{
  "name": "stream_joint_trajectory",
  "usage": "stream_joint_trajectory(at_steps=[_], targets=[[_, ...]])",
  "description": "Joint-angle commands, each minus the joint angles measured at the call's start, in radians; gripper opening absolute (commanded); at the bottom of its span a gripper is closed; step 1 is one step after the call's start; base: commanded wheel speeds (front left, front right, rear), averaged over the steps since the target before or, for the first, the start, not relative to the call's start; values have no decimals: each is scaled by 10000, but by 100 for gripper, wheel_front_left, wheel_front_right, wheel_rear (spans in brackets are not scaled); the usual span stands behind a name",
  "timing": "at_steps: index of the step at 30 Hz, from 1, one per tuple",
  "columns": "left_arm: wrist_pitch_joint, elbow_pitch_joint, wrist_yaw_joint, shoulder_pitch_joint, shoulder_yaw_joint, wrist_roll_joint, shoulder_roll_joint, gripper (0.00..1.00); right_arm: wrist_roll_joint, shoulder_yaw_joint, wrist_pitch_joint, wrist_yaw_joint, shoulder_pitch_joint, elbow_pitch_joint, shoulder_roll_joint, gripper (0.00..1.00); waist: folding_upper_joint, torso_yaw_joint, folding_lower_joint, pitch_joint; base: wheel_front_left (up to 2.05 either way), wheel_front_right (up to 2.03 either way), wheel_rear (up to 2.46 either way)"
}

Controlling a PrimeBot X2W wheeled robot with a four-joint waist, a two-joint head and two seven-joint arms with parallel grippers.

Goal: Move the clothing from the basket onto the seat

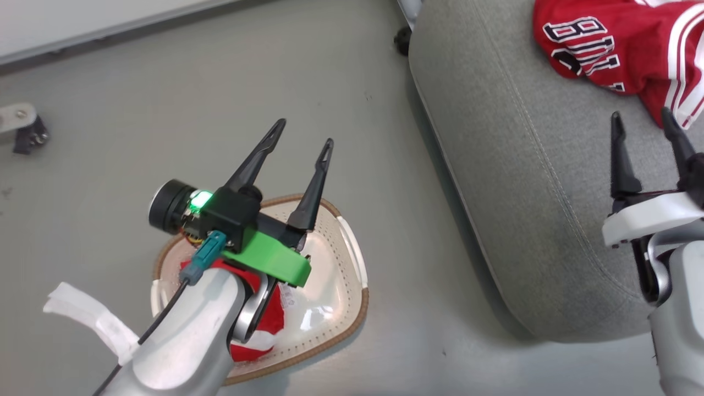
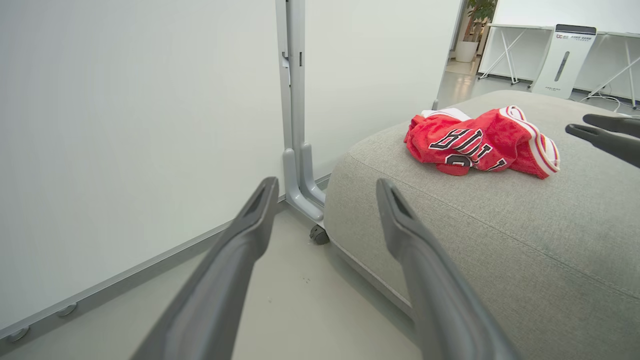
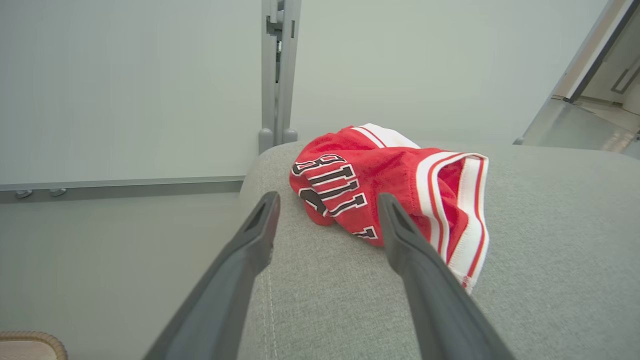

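One red jersey [image 1: 621, 49] lies toward the seat's [image 1: 522, 165] far edge; another red garment [image 1: 269, 324] sits in the basket [image 1: 341, 286], under the left end effector [image 1: 305, 132]. That and the right end effector [image 1: 641, 114]: fingers apart, empty.

A tall white partition panel [image 2: 125, 125] is standing on the smooth grey floor [image 1: 165, 110] beside a grey metal post [image 2: 295, 100], a small black caster wheel [image 2: 318, 234] sitting near its foot. A white boxy appliance [image 2: 562, 60] is standing farther off.

The left gripper [image 1: 305, 132] had long black fingers [image 1: 253, 162], a green bracket [image 1: 269, 261], a teal cable connector [image 1: 206, 254] and silver-grey forearm [image 1: 187, 330].
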Motion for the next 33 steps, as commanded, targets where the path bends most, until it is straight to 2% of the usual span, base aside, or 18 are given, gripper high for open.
stream_joint_trajectory(at_steps=[1,5,17,24,33], targets=[[-7,-25,78,353,196,28,-16,100,41,132,-27,-10,259,-158,77,100,77,634,0,-769,0,0,0],[-9,-142,97,916,907,118,-114,100,101,555,-26,-10,493,-467,212,100,77,1097,0,-1183,0,0,0],[-11,-313,-200,2450,3232,578,-349,100,243,1610,-27,-10,1129,-951,697,100,77,2276,0,-2209,0,0,0],[-10,-362,-388,3232,4376,970,-644,100,214,1808,-26,-10,1687,-1242,1069,100,77,2652,0,-2640,0,0,0],[-10,-464,-666,4227,5525,1451,-1085,100,103,2014,-26,-10,2727,-1962,1376,100,77,2784,0,-3044,0,0,0]])
